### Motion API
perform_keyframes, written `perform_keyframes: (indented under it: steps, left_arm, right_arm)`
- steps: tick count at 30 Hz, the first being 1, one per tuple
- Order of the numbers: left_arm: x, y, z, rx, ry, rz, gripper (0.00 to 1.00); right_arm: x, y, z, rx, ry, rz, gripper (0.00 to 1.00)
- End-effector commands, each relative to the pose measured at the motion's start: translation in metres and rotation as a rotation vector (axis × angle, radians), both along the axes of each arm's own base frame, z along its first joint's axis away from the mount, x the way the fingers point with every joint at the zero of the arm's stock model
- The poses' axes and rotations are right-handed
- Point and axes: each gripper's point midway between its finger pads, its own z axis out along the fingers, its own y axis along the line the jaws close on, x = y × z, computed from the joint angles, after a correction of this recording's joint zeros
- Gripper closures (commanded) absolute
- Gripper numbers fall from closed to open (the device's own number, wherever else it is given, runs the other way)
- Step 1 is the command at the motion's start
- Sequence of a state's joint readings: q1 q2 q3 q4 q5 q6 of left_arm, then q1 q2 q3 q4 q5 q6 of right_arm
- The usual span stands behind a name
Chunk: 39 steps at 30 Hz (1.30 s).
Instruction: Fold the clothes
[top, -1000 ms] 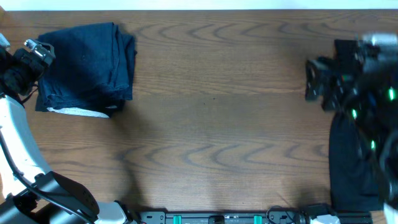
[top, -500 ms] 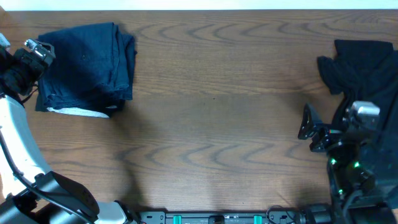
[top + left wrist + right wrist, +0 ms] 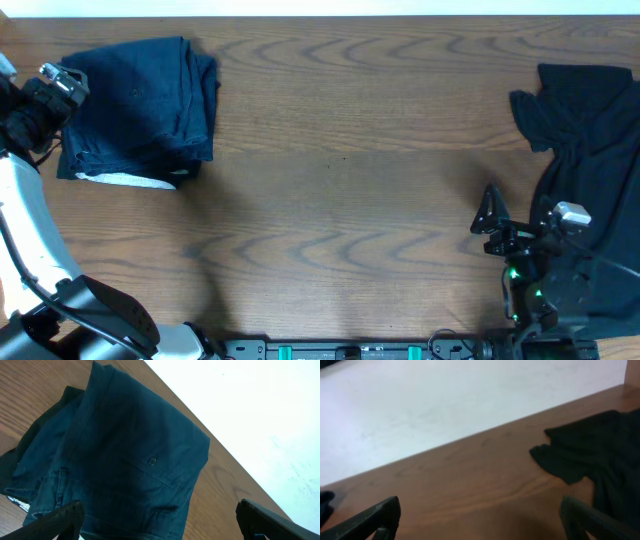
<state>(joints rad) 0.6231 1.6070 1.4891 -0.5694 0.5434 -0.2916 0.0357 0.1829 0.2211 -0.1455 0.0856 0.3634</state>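
Observation:
A folded dark navy, denim-like garment (image 3: 140,110) with stitched seams and a button (image 3: 152,461) lies at the table's back left. My left gripper (image 3: 62,85) hovers at its left edge, open, with the navy cloth (image 3: 125,460) below and between its fingers (image 3: 60,520). A crumpled black garment (image 3: 590,150) is spread along the right side. My right gripper (image 3: 490,228) is open near the front right, just left of the black garment (image 3: 600,455), with bare wood between its fingers (image 3: 375,520).
A white lining (image 3: 125,180) shows at the navy garment's front edge. A black rail with green parts (image 3: 350,350) runs along the table's front edge. A white surface (image 3: 445,405) lies past the far table edge.
My right arm has swung from the back right, over the black garment, toward the front edge, and stands over the cloth's left edge. The left arm and both garments have not moved.

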Motion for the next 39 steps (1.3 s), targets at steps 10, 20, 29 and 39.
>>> perform_keyframes:
  steps: [10, 20, 29, 39]
  left_arm:
    - [0.001, -0.001, 0.0, -0.001, 0.0, -0.006, 0.02]
    - [0.001, -0.001, 0.0, -0.001, 0.0, -0.006, 0.02]
    - [0.001, -0.001, 0.0, -0.001, 0.0, -0.006, 0.02]
    - [0.001, -0.001, 0.0, -0.001, 0.0, -0.006, 0.02]
  right_arm:
    - [0.003, 0.003, -0.029, 0.03, -0.087, 0.02, 0.01]
    - [-0.001, 0.005, -0.047, -0.034, -0.035, 0.043, 0.01]
    - [-0.001, 0.012, -0.048, -0.159, -0.032, 0.097, 0.01]
    - [-0.001, 0.012, -0.047, -0.159, -0.034, 0.096, 0.01]
